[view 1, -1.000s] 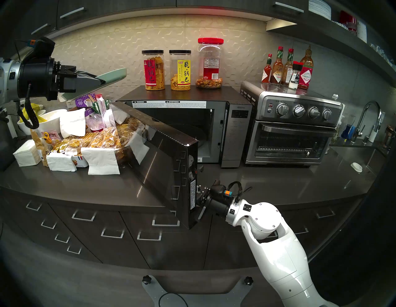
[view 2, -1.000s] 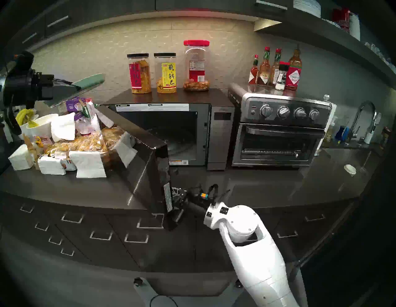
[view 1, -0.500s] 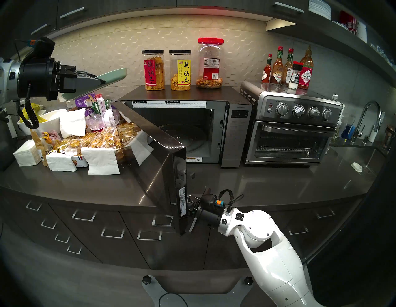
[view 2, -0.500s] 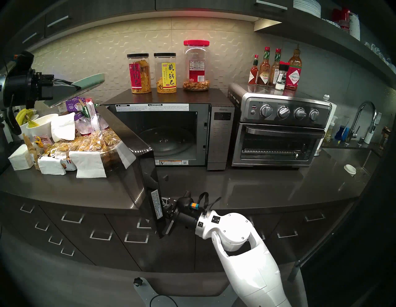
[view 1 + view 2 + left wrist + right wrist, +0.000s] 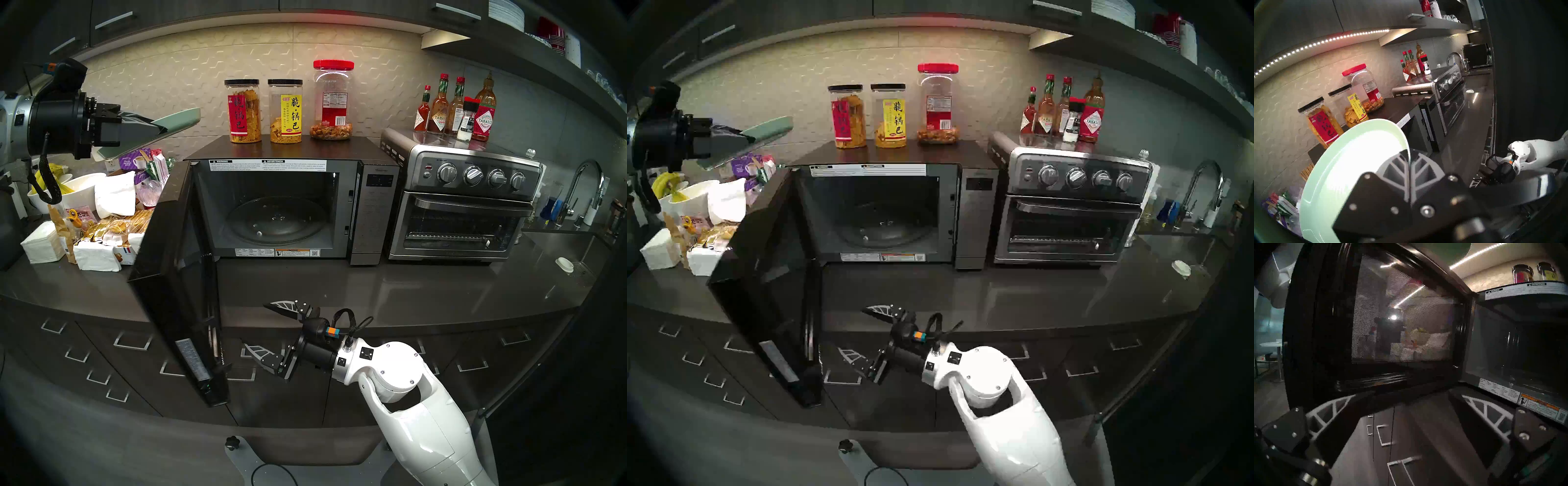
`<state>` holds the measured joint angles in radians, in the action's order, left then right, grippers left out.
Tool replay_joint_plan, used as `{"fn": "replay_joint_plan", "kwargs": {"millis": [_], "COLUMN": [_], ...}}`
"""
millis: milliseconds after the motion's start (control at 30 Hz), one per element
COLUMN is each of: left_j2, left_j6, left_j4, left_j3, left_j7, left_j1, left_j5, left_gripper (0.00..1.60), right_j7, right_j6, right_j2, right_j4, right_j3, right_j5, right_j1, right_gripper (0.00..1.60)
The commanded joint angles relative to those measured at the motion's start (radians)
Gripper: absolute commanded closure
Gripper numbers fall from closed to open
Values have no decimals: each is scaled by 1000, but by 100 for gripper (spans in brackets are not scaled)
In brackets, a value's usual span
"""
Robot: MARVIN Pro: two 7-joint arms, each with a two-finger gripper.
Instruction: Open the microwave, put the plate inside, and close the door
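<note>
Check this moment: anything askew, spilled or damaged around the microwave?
Nothing spilled or damaged. The door stands wide open, the cavity holds only its glass turntable, and the plate is held tilted in the left gripper. The snack pile is cluttered.

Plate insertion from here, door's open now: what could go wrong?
1. The left hand pinches the plate only at its rim, and the plate sits tilted; it may slip or pivot as the arm swings.
2. The open door stands between the plate and the microwave cavity, so a direct path could clip its top edge.
3. The right hand, open, hovers beside the door and in front of the cavity; it may crowd the left arm's approach.
</note>
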<state>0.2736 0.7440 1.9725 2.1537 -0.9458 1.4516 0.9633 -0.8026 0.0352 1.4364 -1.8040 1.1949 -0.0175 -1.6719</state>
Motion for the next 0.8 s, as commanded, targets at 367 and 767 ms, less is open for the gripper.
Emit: {"fn": "replay_joint_plan", "kwargs": {"millis": [367,767], "left_j2": [0,0], "left_j6": [1,1], "left_j4": [2,2], "left_j3": [13,14], "left_j7": [-2,-2], "left_j1": [-7,-7], "left_j5": [-2,-2], "left_gripper": [160,160], "right_j7": [28,24], "right_j6": [18,20], "right_j2": [15,9], "right_j4": [-15,-10], "right_j3": [26,69], "right_j5": [-21,-45], "right_j1": [10,10], "right_gripper": [0,76]}}
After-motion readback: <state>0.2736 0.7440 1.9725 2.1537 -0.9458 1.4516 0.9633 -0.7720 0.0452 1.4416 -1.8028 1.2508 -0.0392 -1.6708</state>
